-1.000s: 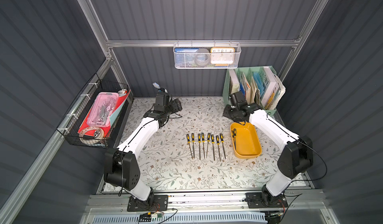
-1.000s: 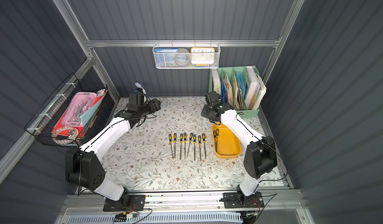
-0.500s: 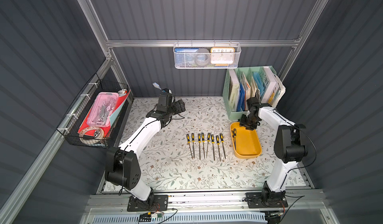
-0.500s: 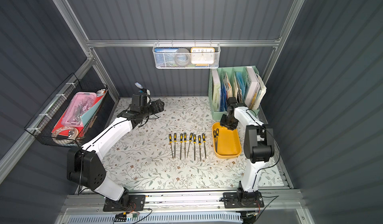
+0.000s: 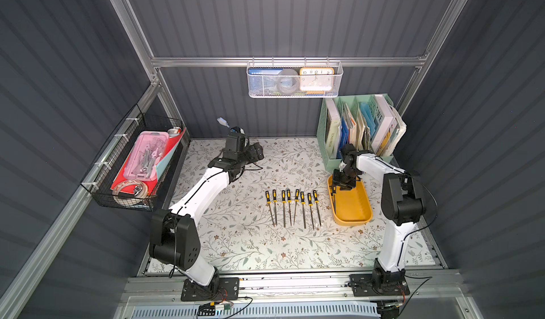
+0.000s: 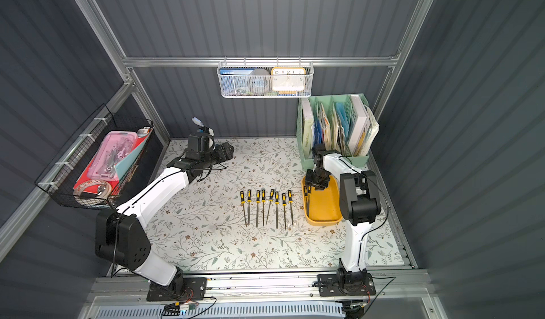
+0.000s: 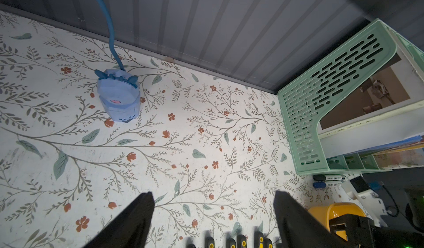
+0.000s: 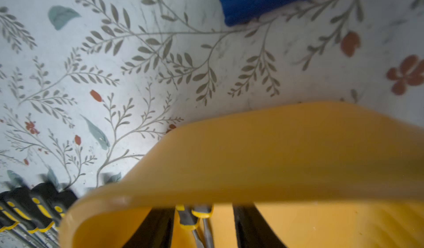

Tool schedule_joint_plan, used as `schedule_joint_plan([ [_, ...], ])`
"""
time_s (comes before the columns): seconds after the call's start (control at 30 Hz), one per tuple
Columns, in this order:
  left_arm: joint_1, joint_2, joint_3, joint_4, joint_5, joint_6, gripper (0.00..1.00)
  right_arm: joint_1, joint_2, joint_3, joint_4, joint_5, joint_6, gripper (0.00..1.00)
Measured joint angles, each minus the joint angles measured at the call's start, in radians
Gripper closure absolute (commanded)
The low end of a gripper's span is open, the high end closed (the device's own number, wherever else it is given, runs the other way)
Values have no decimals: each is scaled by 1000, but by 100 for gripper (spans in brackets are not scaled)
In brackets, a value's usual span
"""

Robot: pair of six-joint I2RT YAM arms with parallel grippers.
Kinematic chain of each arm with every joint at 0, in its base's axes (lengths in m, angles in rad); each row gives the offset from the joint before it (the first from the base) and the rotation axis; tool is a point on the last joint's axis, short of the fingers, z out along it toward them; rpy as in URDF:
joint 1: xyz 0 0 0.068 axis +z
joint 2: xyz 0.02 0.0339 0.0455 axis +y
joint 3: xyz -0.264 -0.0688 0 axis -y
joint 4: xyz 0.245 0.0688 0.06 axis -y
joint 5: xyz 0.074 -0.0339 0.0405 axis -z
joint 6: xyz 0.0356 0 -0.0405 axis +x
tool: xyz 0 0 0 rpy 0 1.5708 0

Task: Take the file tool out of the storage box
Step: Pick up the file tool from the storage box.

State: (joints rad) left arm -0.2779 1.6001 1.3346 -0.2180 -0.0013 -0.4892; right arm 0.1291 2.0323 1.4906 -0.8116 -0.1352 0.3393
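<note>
Comparing with a second earlier, we found the right gripper (image 8: 202, 210) had swung over the shallow mustard-yellow plastic storage box (image 8: 275, 155). Its parted jaws straddled two black-and-yellow-handled file tools (image 8: 187, 219) at lower centre, ready for grasping.

Floral table (image 5: 241, 237): files (image 5: 289, 196), storage box (image 5: 352, 208), organiser (image 5: 331, 164)

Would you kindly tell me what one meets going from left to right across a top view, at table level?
black wire basket → row of files on the table → storage box
</note>
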Motion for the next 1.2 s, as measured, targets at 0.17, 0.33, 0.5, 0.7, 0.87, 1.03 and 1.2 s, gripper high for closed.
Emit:
schedule_joint_plan([
  [0.17, 0, 0, -2, -4, -4, -3, 13, -1, 14, 0, 0, 21, -10, 61],
  [0.33, 0, 0, -2, -8, -7, -6, 12, -1, 22, 0, -2, 38, -22, 69],
  [0.5, 0, 0, -2, -14, -6, -7, 13, -1, 35, 0, -8, 49, -29, 96],
  [0.7, 0, 1, 14, -26, 35, -2, 15, -2, 0, 0, -23, 44, -42, 100],
  [0.87, 1, 17, 39, -10, 182, 5, 16, -20, -160, 22, -18, -65, -68, 100],
  [1.03, 2, 57, 39, 69, 441, -3, 23, -37, -326, 43, 68, -272, -75, 100],
  [1.2, -5, 127, 42, 167, 669, -35, 31, -37, -376, 23, 240, -550, 2, 100],
])
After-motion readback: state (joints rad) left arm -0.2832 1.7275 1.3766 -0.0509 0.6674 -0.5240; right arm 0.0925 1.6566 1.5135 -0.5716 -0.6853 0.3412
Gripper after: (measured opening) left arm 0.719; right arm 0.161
